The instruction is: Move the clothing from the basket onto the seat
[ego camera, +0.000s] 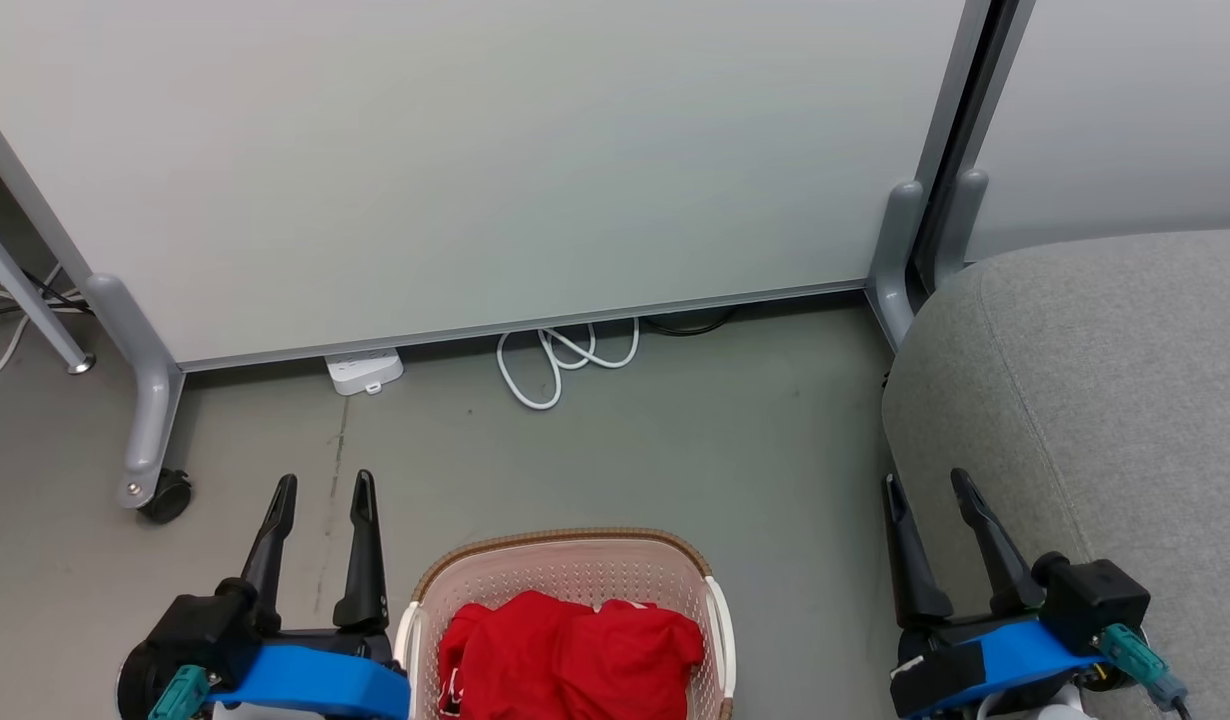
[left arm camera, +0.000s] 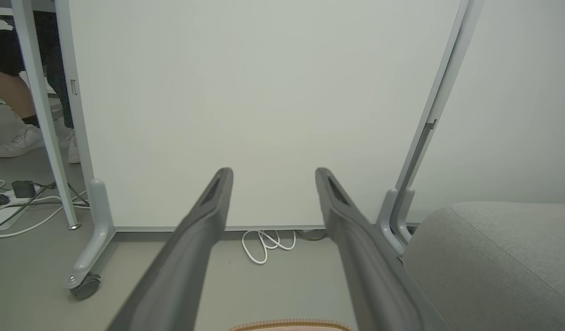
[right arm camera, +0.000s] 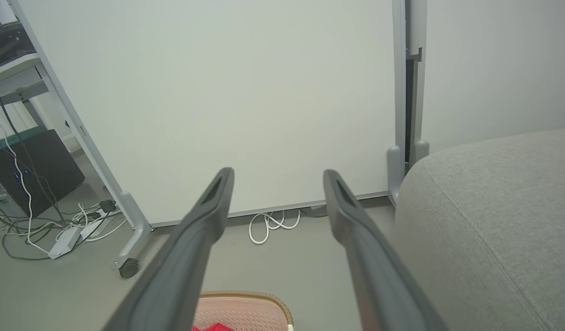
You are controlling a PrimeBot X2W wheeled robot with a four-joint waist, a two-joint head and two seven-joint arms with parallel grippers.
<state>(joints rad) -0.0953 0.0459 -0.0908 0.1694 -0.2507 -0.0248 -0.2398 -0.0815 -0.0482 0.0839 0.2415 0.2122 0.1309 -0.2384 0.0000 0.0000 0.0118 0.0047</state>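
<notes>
The clothing (ego camera: 570, 655) lies heaped in the basket (ego camera: 565, 541) on the grey floor (ego camera: 675, 450), near, between left tool (ego camera: 325, 478) and right tool (ego camera: 925, 477), both spread wide, empty; the seat (ego camera: 1105, 380) stands right. The left wrist view adds a person's shoes (left arm camera: 19, 141) far left; the right wrist view, a dark box (right arm camera: 39, 170) among cables (right arm camera: 25, 230).

From the head we look steeply down on the floor (ego camera: 675, 450), basket (ego camera: 575, 572) at bottom centre, seat (ego camera: 1105, 400) to the right. Both wrist cameras sit low and face the white panel (left arm camera: 264, 92) nearly level, between their own fingers (left arm camera: 195, 239). All three views share the coiled cable (ego camera: 558, 372), panel and seat.
</notes>
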